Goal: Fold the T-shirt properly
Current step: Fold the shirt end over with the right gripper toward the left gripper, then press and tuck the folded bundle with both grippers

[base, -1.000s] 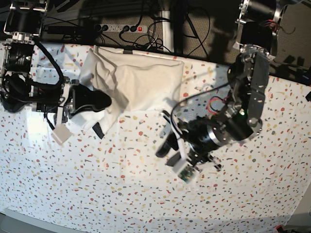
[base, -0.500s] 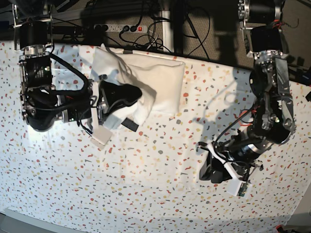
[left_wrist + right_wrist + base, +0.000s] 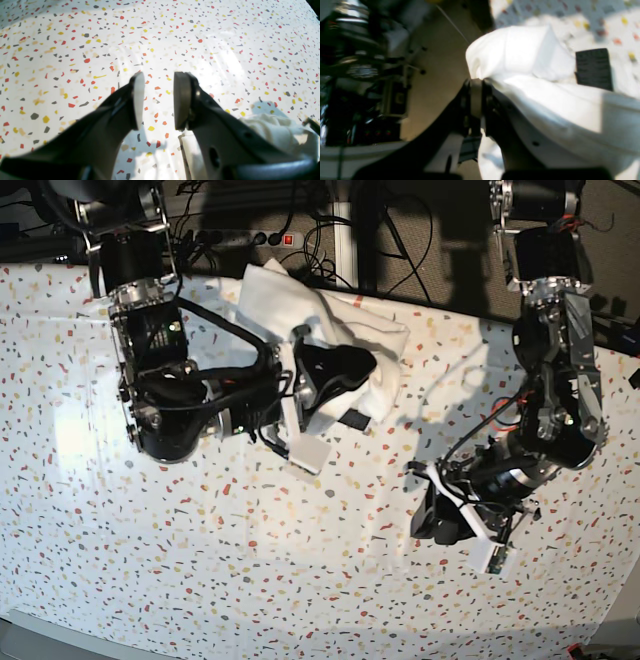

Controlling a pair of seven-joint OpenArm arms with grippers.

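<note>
- Since the earlier base frames, the right claw (image 3: 372, 366) has carried its fold of the T-shirt (image 3: 355, 330) further across the table (image 3: 250, 580), away from the right arm's side, so the cloth is now bunched narrower near the far table edge; the left arm sits almost where it was half a second before.
- Right claw: clamped tight on a white fold of the T-shirt, seen close in the right wrist view at (image 3: 476, 82); the cloth (image 3: 545, 82) drapes over and past its jaws.
- A black tag (image 3: 593, 68) shows on the shirt.
- Left claw (image 3: 156, 100): jaws parted, nothing between them, hovering over bare speckled table, well apart from the shirt in the base view (image 3: 440, 525).
- T-shirt: crumpled, plain white side showing, partly lifted, lying at the far edge of the table.
</note>
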